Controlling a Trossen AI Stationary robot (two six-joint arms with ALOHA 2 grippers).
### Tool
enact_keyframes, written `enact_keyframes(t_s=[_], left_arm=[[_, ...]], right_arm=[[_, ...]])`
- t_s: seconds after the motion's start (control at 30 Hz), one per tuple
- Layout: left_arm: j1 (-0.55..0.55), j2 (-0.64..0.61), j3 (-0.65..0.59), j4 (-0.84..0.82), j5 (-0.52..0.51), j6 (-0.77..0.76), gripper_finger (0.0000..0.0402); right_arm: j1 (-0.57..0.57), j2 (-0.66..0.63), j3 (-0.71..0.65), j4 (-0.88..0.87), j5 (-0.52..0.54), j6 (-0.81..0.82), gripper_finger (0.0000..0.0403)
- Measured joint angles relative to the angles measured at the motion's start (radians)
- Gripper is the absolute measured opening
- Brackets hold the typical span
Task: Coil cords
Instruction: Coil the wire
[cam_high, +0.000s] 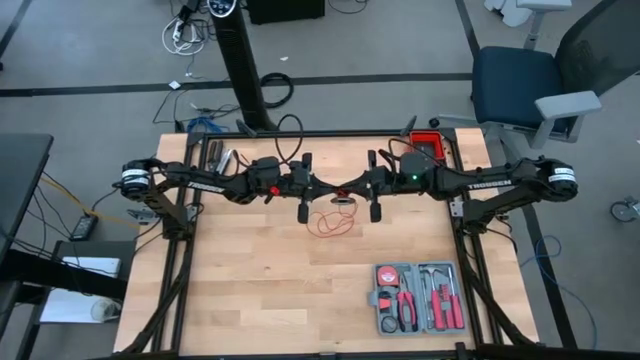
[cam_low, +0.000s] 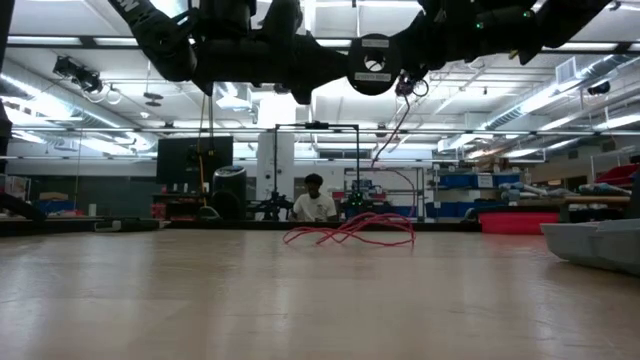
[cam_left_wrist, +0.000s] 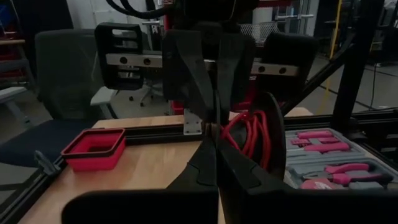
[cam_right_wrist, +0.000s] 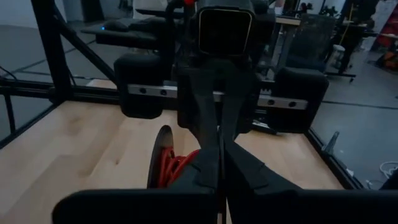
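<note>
Red cord (cam_high: 331, 220): part of it lies in loose loops on the bare wood near the middle of the table's far half, just on the near side of where my two grippers meet. In the low view part of the cord (cam_low: 352, 230) rests flat on the tabletop as a low tangle, with a strand rising from it to a dark reel at my grippers, and my arms well above it.

Cord against my fingers: the loops lie below and just beside my fingertips. Whether a strand is caught between them I cannot tell; in the wrist views the red shows behind and beside the dark fingers, not clearly in a grip.

Left gripper (cam_high: 337, 190): it points toward the table's middle and its fingers are pressed together, tip to tip with the other gripper. From my left wrist I see the red loops (cam_left_wrist: 247, 132) just past my fingers.

Right gripper (cam_high: 349, 190): it faces the left one, fingers drawn together. From my right wrist the cord (cam_right_wrist: 176, 165) shows wound on the dark reel held up beside the fingers.

Table (cam_high: 260, 280): light wood.

Tool case (cam_high: 417, 298): grey, open, with red-handled tools, at the near right corner, well apart from the cord.

Red tray (cam_high: 426, 146): at the far right edge.
</note>
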Motion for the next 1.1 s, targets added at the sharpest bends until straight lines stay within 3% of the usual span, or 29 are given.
enact_keyframes(t_s=[0.23, 0.6, 0.87, 1.1], left_arm=[[-0.001, 0.0, -0.001, 0.013, -0.042, -0.047, 0.0017], [0.0, -0.001, 0.005, -0.005, -0.072, -0.067, 0.0133], [-0.003, 0.007, 0.004, -0.061, -0.061, -0.079, 0.0142], [-0.02, 0.022, 0.003, -0.043, -0.052, -0.076, 0.0142]], right_arm=[[0.0, -0.017, 0.0, -0.006, 0.015, 0.008, 0.0003], [-0.001, -0.068, -0.003, -0.033, 0.044, -0.004, 0.0001], [-0.015, -0.178, -0.003, 0.01, 0.149, -0.105, 0.0001], [-0.032, -0.131, -0.003, 0.137, 0.169, -0.151, 0.0001]])
